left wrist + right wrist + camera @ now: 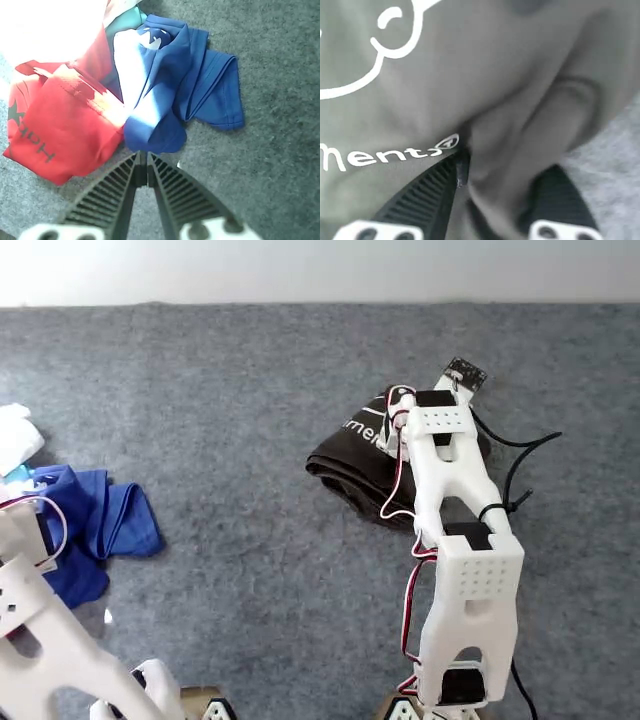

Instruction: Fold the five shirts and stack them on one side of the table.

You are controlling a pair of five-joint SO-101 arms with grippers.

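Grey felt-like cloth covers the worktop (250,570), and a pale wall (300,270) runs along its far edge.

My right arm (465,540) stretches out over the dark shirt (345,465), which lies folded in a flat packet on the right half of the worktop, well apart from the other clothes. From the wrist, my right claw (507,172) is pressed into this dark shirt (470,75). A thick fold of the cloth sits between the two fingers, so I judge it is closing on the fold, though the view is very close and I cannot see the fingertips fully. White print runs across the fabric beside the claw.

My left claw (146,161) has its two fingers together, with nothing between them. It hangs above the bare worktop, just in front of the pile at the left edge. In this pile the blue shirt (200,85) lies bunched and spreads toward the middle of the worktop. The red shirt (55,135) is touching it on one side. A white shirt (45,25) lies behind them, and a small teal piece (125,22) shows between the white and the blue.

In the high view the blue shirt (110,515) is near my left arm (40,640), with the white shirt (15,435) beyond it.
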